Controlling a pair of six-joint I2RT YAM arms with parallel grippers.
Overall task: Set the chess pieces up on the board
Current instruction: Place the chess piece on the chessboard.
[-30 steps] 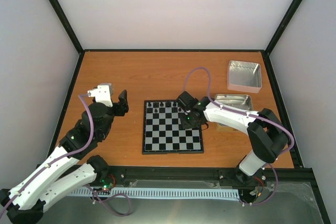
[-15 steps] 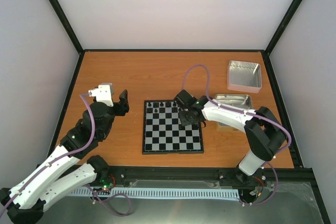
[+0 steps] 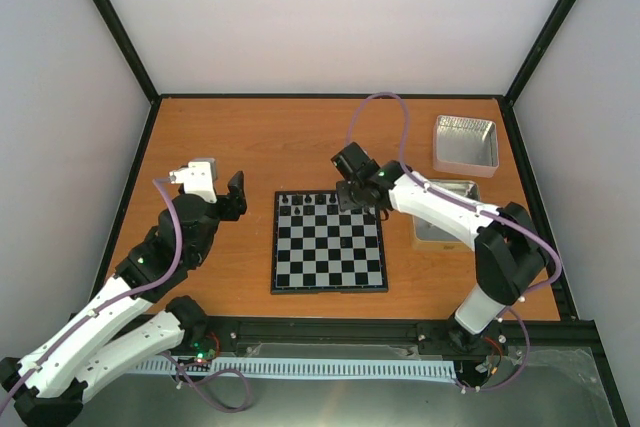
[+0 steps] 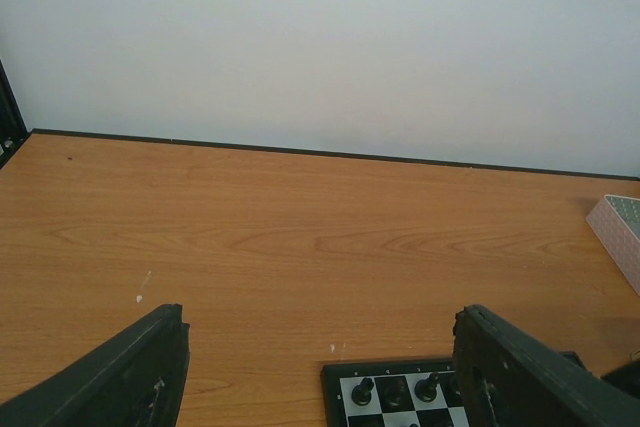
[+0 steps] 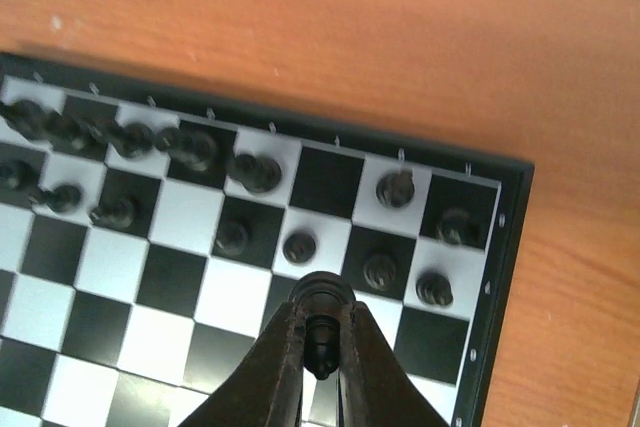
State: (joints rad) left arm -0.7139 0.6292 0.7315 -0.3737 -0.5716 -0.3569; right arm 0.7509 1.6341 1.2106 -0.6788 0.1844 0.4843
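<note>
Now right gripper (image 3: pixel 351 196) with black piece (image 5: pixel 320 333) farther back over board (image 3: pixel 328 259).

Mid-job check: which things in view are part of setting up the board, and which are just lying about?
In the job:
board
black chess pieces on its far rows
a piece pinched in the right gripper

Lying about:
far tin
near tin, partly behind the right arm
left gripper, open, beside the board

board (image 3: pixel 328 257): black-silver checks, flat | chess pieces (image 5: pixel 250 172): tiny, black, on far two rows, one in right pincer (image 5: pixel 320 322)
</note>
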